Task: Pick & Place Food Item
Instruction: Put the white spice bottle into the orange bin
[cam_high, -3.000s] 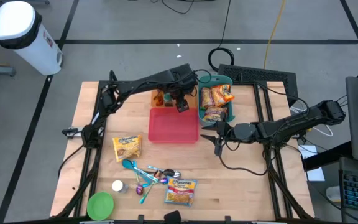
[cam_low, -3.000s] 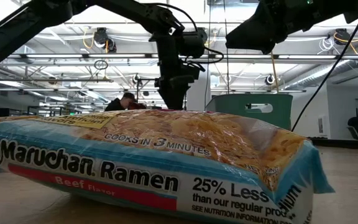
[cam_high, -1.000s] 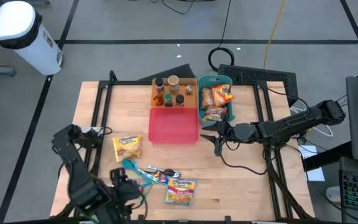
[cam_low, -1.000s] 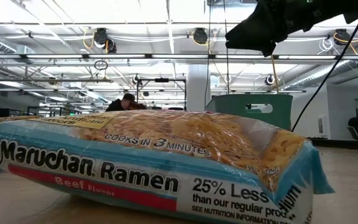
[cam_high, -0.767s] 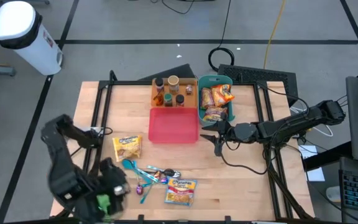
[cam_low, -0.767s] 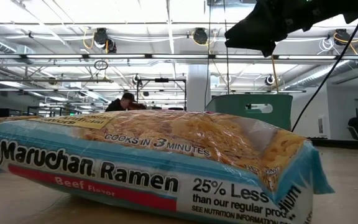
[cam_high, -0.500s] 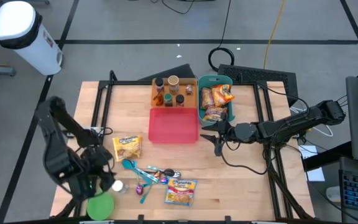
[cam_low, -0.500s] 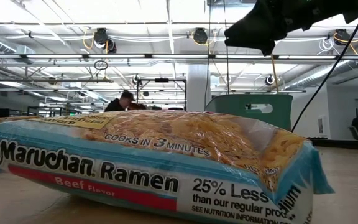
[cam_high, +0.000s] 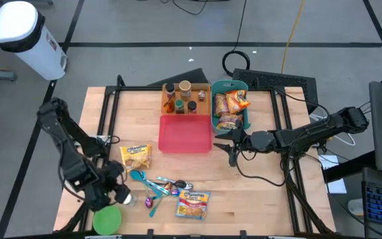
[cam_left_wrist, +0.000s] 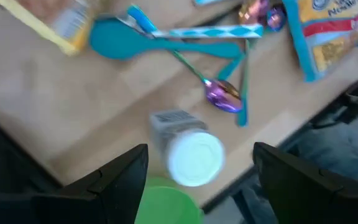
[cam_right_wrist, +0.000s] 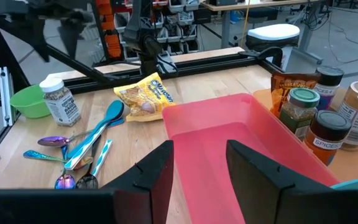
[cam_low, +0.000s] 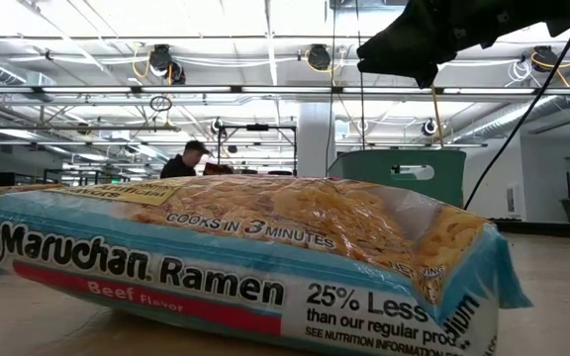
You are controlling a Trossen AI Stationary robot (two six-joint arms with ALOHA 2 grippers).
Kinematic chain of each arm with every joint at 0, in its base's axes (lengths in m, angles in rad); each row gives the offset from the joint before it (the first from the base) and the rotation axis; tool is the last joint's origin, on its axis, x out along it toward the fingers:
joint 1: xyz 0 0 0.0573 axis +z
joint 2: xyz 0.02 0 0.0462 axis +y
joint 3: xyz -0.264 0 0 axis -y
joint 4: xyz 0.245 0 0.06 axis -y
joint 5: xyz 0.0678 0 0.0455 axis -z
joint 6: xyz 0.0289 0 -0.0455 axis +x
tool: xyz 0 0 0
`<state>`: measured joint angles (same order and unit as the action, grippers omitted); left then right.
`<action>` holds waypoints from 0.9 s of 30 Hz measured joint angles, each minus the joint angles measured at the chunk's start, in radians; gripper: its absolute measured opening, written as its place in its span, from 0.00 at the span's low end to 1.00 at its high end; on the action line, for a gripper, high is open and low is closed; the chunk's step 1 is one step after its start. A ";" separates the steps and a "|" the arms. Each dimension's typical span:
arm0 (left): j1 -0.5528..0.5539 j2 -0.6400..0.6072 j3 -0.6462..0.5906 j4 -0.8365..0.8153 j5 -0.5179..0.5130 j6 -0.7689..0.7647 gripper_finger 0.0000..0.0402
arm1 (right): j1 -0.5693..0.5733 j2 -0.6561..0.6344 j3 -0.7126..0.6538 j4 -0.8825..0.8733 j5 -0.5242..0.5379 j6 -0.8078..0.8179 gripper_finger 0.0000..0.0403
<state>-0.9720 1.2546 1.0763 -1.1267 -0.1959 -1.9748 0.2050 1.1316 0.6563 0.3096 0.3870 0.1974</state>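
At lower left of the high view, your left hand (cam_high: 113, 192) has swung from the far jars down over the white-capped jar (cam_high: 125, 198), fingers spread and empty. Right hand (cam_high: 225, 147) waits part-open by the red tray (cam_high: 185, 133). Nearest ramen (cam_high: 136, 157) lies untouched.

The table (cam_high: 244, 192) is evenly lit from overhead, shadows kept soft; ceiling lights (cam_low: 265, 20) are blown out to glare in the low view, and the left wrist view is smeared by motion blur

Wooden table (cam_high: 257, 192); red tray (cam_high: 185, 133), ramen packets (cam_high: 193, 204), spoons (cam_high: 156, 186), green bowl (cam_high: 107, 219)
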 joint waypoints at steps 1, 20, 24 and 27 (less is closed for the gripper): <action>0.009 0.005 -0.005 0.027 0.015 0.010 0.74 | 0.000 0.000 0.000 0.000 0.000 0.000 0.35; 0.064 0.160 -0.009 0.086 0.195 0.139 0.74 | 0.000 0.000 0.000 0.000 0.000 0.000 0.35; 0.064 0.159 -0.009 0.084 0.190 0.140 0.74 | 0.000 0.000 0.000 0.000 0.000 0.000 0.35; 0.063 0.159 -0.009 0.082 0.191 0.151 0.74 | 0.000 0.000 0.000 0.000 0.000 0.000 0.35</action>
<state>-0.9092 1.4139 1.0676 -1.0447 -0.0053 -1.8238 0.2050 1.1316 0.6563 0.3096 0.3874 0.1970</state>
